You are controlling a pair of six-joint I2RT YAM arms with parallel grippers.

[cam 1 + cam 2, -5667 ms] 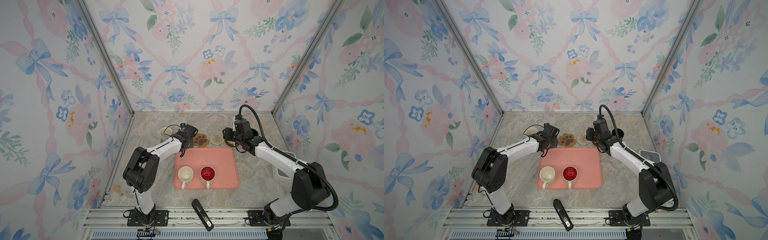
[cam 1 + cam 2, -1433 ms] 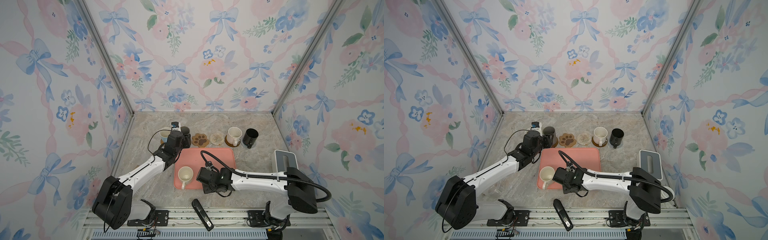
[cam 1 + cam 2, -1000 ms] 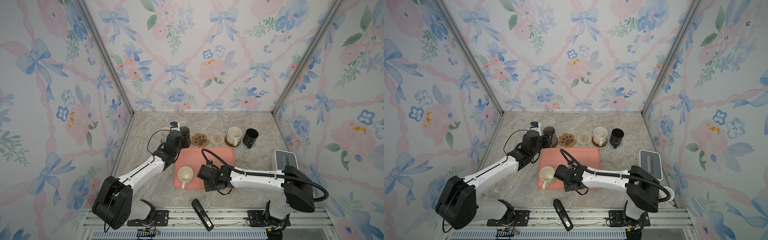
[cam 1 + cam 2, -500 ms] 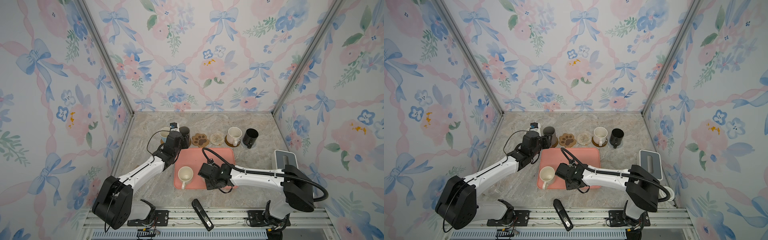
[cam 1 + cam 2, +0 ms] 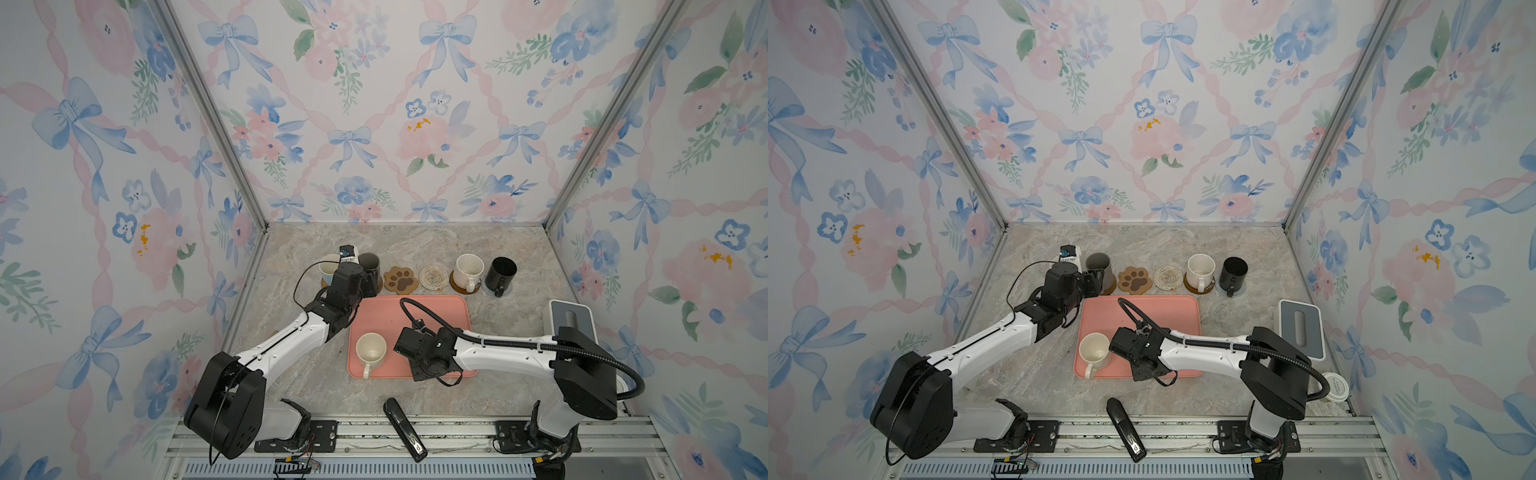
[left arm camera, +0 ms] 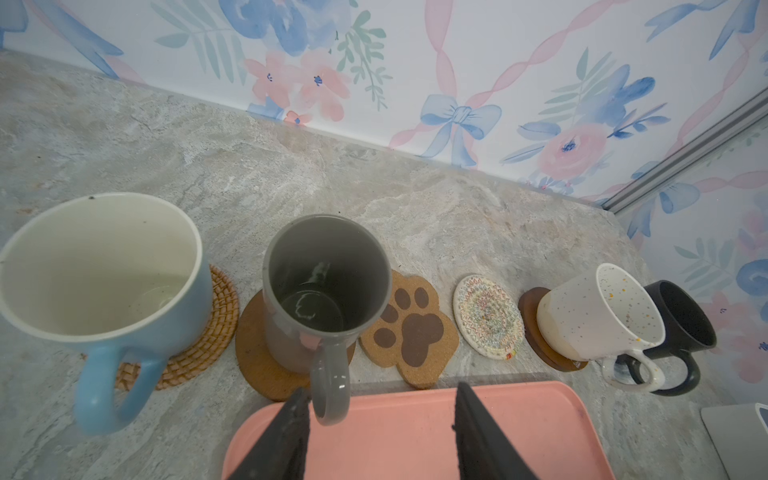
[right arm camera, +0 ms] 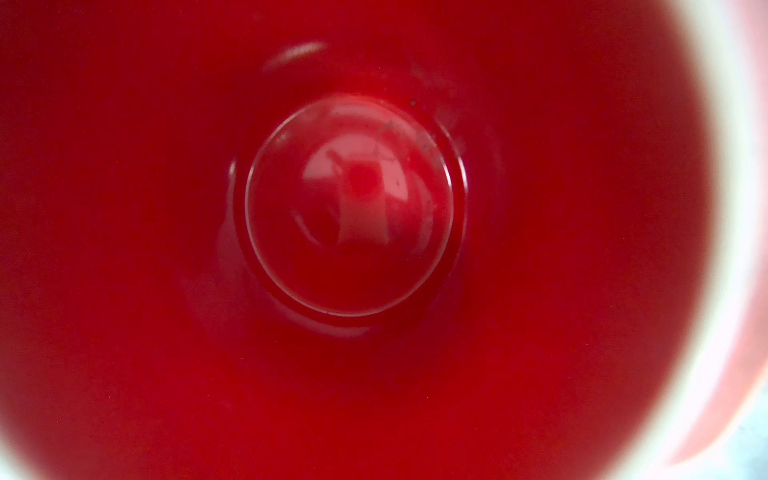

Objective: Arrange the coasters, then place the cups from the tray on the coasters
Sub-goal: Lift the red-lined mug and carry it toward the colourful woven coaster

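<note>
While four of the six cups already stand on coasters, the job reads as roughly two-thirds done. The marble surface (image 5: 415, 245) carries everything. At its middle lies the tray (image 5: 449, 309), and along the tray's 12 o'clock edge the six coasters sit side by side in a row, so the arranging step looks finished.

The right pincer (image 5: 424, 368) hangs over the tray's 6 o'clock part, directly above the red-lined mug (image 7: 349, 208), whose inside fills the right wrist view. Whether its jaws grip the mug or stand free cannot be told. The left pincer (image 6: 382, 388) is released and empty, at the 6 o'clock side of the grey mug (image 6: 324, 282), one finger just beside the handle.

At the row's 9 o'clock end the light blue mug (image 6: 104, 270) stands on the rattan coaster (image 6: 208, 332) and the grey mug on a brown round (image 6: 253, 353). At the 3 o'clock end the speckled mug (image 6: 598, 316) and the black mug (image 6: 681, 316) each have their own coaster. The cream mug (image 5: 370, 351) sits on the tray at 8 o'clock, its handle toward 6 o'clock.

Between the two pairs, the paw-print coaster (image 6: 409, 328) and the cream crochet coaster (image 6: 488, 316) lie bare. What is left, then, is carrying the red-lined mug and the cream mug to those two.
</note>
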